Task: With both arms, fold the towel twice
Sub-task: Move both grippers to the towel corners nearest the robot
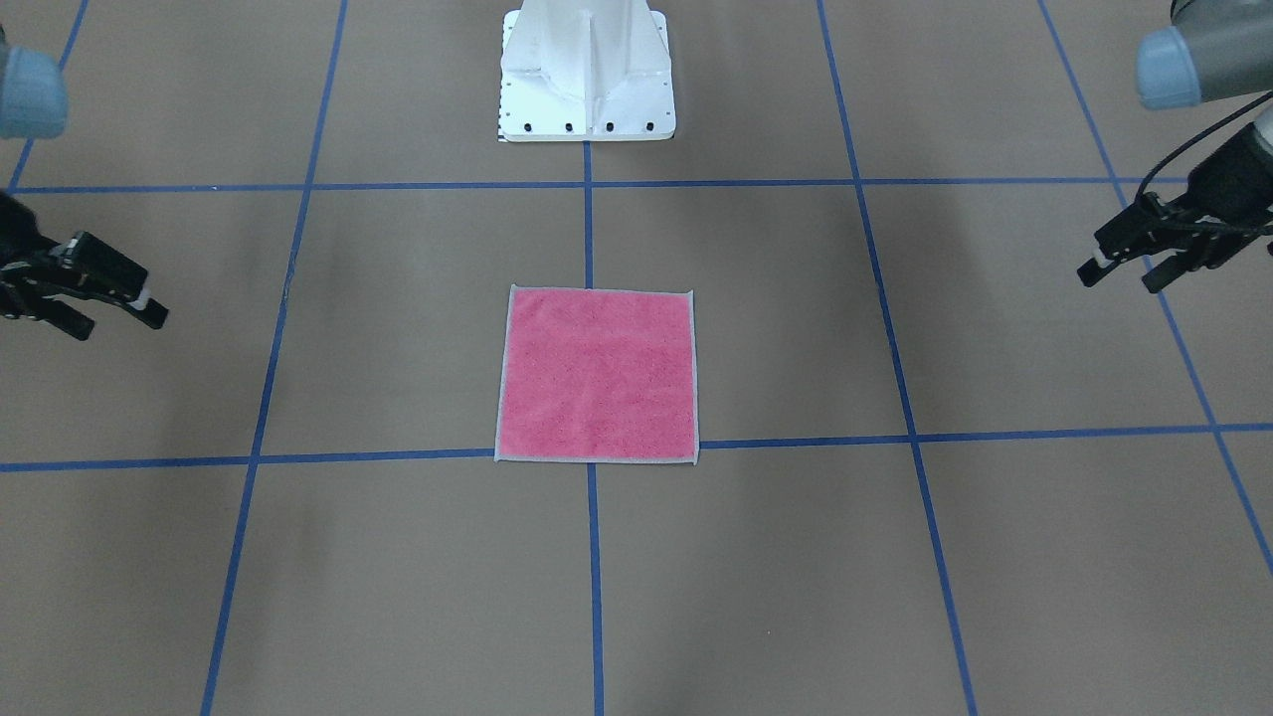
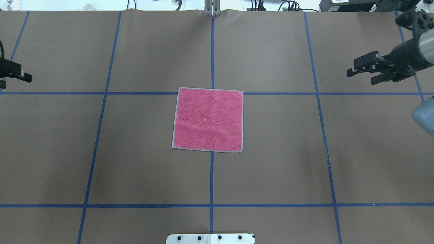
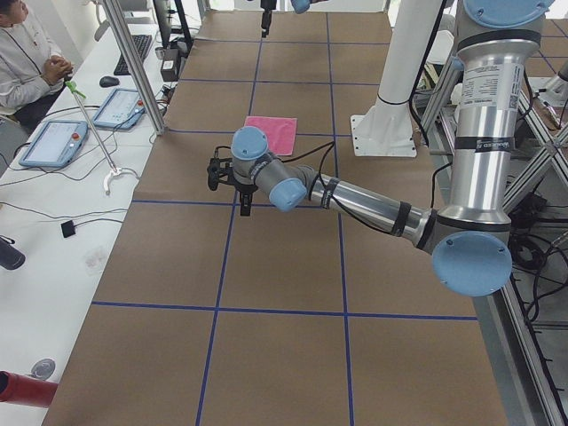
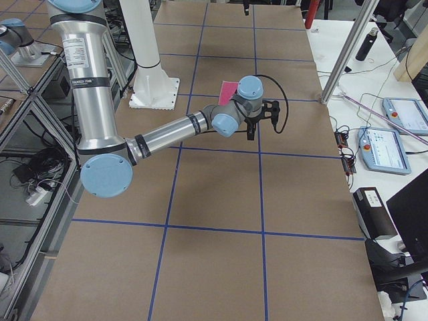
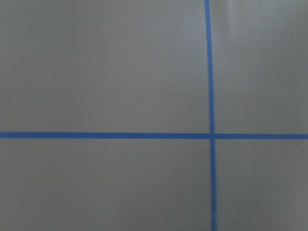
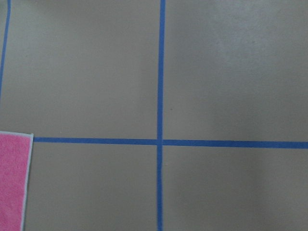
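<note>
so: towel [image 2: 207, 119] flat, pink up, centre frame. left claw [image 1: 1121, 276], right claw [image 2: 362, 76] both spread wide, empty, at frame edges. best pinch 2 same-side corners together.

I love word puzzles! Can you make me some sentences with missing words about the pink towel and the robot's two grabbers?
1. The small square terry towel lies flat with its ___ side up.
2. The towel has not yet been ___ even once.
3. The left gripper and the right gripper, black with two fingers each, are both ___ and hold nothing.
4. The tape lines on the brown table are ___ in colour.

Missing words: pink; folded; open; blue.
</note>
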{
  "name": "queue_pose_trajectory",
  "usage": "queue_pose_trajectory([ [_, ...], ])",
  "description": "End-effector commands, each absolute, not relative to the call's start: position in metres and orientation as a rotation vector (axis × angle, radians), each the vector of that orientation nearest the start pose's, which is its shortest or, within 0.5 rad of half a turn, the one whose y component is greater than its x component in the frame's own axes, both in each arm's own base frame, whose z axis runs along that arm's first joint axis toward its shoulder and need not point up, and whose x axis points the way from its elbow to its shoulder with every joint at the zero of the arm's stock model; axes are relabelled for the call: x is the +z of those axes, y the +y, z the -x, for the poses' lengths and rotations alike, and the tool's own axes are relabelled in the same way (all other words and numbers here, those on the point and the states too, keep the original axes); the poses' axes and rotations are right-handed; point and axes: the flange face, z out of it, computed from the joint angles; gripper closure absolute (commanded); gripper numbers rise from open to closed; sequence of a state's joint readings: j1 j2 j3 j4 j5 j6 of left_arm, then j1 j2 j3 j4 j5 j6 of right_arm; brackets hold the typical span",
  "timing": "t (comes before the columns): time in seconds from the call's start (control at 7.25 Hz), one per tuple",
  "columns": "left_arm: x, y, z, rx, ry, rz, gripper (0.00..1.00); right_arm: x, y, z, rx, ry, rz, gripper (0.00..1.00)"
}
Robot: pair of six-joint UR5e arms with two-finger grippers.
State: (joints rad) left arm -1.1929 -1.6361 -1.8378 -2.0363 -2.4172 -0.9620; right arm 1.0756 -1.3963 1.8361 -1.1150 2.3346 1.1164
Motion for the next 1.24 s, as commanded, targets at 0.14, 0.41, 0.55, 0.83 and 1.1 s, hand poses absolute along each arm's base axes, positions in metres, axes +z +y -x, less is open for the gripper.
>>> queue_pose_trajectory([
  [0.14, 0.373, -0.498, -0.228, -0.315, 1.162, 0.111, 0.00, 0.288, -0.479, 0.354, 0.485, -1.154, 0.042, 0.03],
  [0.41, 0.357, -0.487, -0.280, -0.407, 1.134, 0.124, 0.00, 0.266, -0.433, 0.431, 0.588, -1.152, 0.060, 0.03],
  [0.55, 0.346, -0.480, -0.311, -0.458, 1.131, 0.134, 0.00, 0.263, -0.416, 0.450, 0.655, -1.154, 0.096, 0.04],
  [0.83, 0.315, -0.461, -0.365, -0.564, 1.148, 0.188, 0.00, 0.248, -0.395, 0.478, 0.837, -1.167, 0.242, 0.06],
  [1.1, 0.313, -0.435, -0.416, -0.684, 1.252, 0.164, 0.00, 0.248, -0.373, 0.502, 0.977, -1.170, 0.249, 0.07],
])
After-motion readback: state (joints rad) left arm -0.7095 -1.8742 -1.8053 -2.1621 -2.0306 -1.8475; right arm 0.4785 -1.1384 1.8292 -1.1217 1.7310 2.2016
